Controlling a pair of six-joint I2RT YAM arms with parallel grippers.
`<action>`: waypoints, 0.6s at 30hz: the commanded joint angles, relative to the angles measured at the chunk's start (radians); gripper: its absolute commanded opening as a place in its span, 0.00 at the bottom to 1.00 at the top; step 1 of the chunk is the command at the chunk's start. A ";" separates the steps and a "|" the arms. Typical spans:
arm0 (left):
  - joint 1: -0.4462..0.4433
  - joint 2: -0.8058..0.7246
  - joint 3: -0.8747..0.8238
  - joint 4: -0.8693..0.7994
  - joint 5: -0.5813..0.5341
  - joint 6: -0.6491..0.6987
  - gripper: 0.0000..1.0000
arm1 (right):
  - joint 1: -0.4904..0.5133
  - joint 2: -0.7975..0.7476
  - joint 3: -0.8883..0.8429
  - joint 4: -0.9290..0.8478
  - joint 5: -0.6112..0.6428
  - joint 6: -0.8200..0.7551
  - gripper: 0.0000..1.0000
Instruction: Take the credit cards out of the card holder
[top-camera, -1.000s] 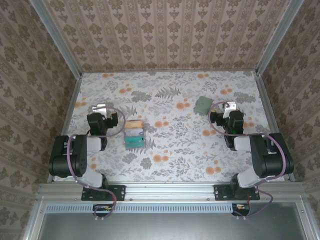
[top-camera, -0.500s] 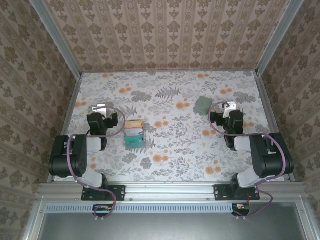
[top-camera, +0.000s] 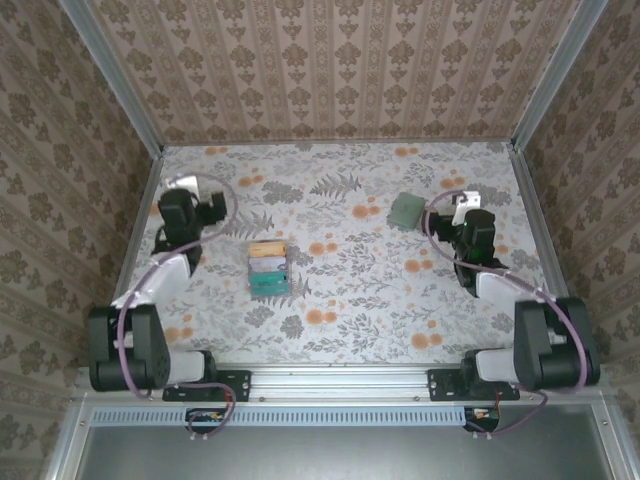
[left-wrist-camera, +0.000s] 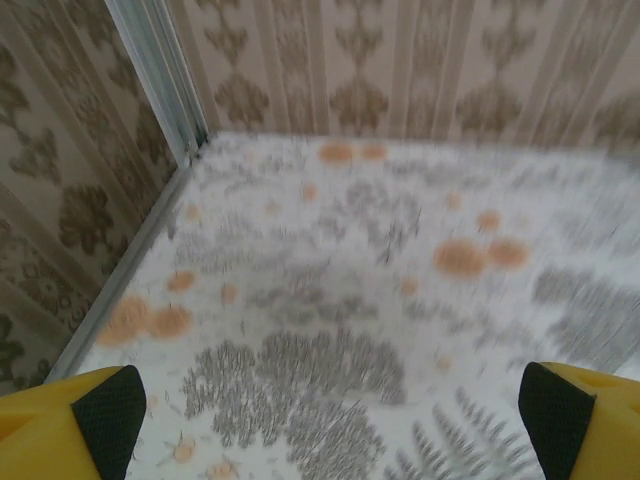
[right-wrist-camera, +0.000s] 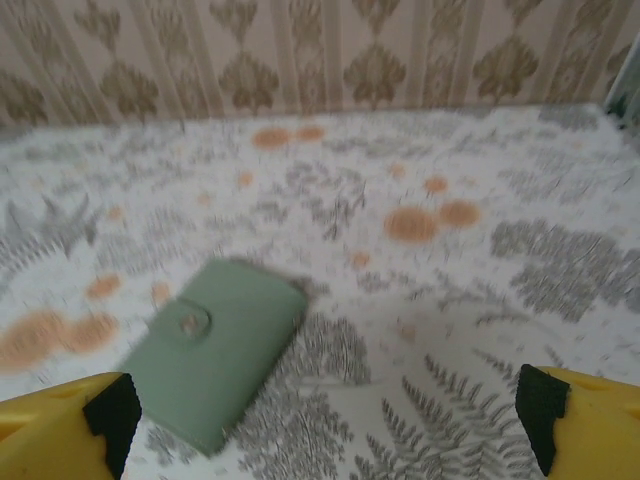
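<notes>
left gripper (left-wrist-camera: 330, 420) fingers spread wide; empty; over far-left table (top-camera: 350, 290) | right gripper (right-wrist-camera: 322, 425) fingers spread wide; empty | card holder (right-wrist-camera: 215, 350) closed, flat, near right gripper, ahead-left | coloured boxy items left of mid-table; well apart from holder

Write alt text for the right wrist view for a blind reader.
A closed grey-green card holder with a round snap lies flat on the floral table, left of centre. The yellow, black-padded fingertips of the right end effector sit wide apart in the bottom corners, holding nothing. Patterned wallpaper runs behind.
</notes>
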 joint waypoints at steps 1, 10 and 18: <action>0.012 -0.053 0.187 -0.430 0.033 -0.177 1.00 | -0.003 -0.111 0.090 -0.243 0.028 0.131 1.00; -0.014 -0.001 0.338 -0.669 0.183 -0.346 0.97 | -0.011 -0.150 0.288 -0.655 0.017 0.435 1.00; -0.209 0.105 0.451 -0.788 0.158 -0.347 0.96 | 0.041 0.085 0.383 -0.744 -0.038 0.464 1.00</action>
